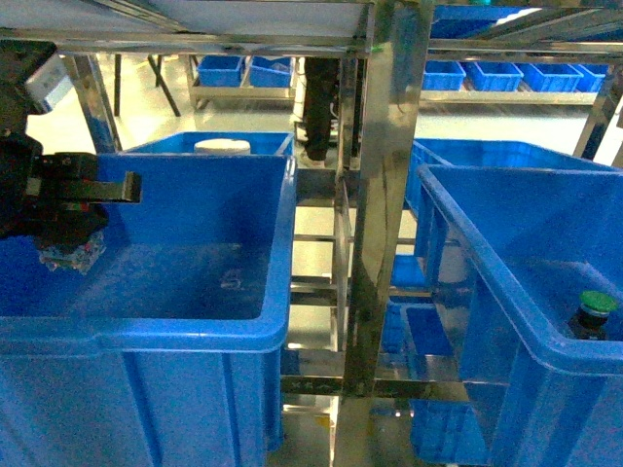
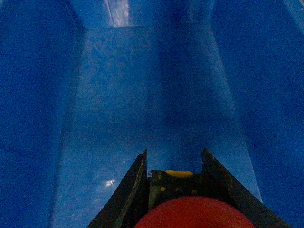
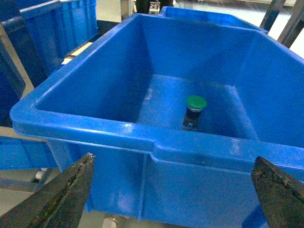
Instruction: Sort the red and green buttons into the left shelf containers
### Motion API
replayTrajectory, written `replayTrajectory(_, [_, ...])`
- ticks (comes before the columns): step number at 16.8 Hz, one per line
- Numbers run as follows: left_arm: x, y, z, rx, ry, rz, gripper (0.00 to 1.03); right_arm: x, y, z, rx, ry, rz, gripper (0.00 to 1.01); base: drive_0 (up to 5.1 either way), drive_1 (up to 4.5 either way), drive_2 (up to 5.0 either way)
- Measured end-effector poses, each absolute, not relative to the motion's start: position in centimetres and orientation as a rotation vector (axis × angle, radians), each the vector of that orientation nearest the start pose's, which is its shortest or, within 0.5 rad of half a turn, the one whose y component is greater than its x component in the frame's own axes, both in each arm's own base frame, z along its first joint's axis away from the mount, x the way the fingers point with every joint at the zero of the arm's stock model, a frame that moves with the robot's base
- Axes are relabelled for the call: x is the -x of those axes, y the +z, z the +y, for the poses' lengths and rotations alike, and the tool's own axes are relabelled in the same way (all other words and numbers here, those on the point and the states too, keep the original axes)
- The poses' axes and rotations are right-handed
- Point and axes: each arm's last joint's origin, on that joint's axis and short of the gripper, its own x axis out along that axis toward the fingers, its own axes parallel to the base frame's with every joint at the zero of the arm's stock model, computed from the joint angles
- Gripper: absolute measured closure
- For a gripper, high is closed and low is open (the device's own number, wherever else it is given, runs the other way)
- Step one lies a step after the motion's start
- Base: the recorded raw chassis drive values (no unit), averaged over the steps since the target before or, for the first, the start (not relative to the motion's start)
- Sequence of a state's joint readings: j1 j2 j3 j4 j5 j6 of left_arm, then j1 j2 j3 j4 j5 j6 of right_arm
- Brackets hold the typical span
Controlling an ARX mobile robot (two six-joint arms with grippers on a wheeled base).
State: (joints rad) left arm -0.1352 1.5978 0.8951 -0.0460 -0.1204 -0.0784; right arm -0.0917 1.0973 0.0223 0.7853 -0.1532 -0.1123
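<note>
Red button [image 2: 195, 214] held over left bin [image 1: 146, 331], green button [image 3: 194, 111] waiting in right bin [image 3: 142, 137]
Left gripper [image 2: 176, 183] clamped the red cap above the bin floor, at nine o'clock in the head view; lowering before release would likely stop it bouncing. Right gripper [image 3: 173, 190] hung wide open, empty, outside the right bin's near rim

A storeroom or factory parts room is shown. Big blue plastic bins [image 1: 146, 331] are set on shiny metal racks [image 1: 375, 243], side by side. More small blue trays [image 1: 492, 76] are lined up on a far shelf [image 1: 506, 95] at the back (all the same colour). A pale hard floor [image 1: 146, 117] is seen between the racks.
</note>
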Motion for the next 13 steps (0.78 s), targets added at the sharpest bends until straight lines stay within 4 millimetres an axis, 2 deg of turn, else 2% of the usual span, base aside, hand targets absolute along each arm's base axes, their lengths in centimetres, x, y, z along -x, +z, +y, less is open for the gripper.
replayTrajectory(3, [-36.3,17.9,-3.9,-0.021,0.004,0.804,0.73,-16.1,12.4,-1.0,0.076,0.077,0.284,0.03,0.0,0.00,0.0])
replayTrajectory(6, [-39.2,15.8,-4.0,-0.047,-0.021,0.920,0.73,-16.1,12.4,-1.0,0.076,0.077,0.284,0.03,0.0,0.00,0.0])
replayTrajectory(9, [-40.6,13.3,-4.2,-0.064,-0.024,1.027,0.73,-16.1,12.4,-1.0,0.076,0.077,0.284,0.03,0.0,0.00,0.0])
replayTrajectory(11, [-40.9,13.3,-4.3,-0.063,-0.029,1.004,0.53,-16.1,12.4,-1.0,0.076,0.077,0.284,0.03,0.0,0.00,0.0])
replayTrajectory(13, [-40.9,13.6,-4.4,-0.061,-0.035,0.963,0.28,-16.1,12.4,-1.0,0.076,0.077,0.284,0.03,0.0,0.00,0.0])
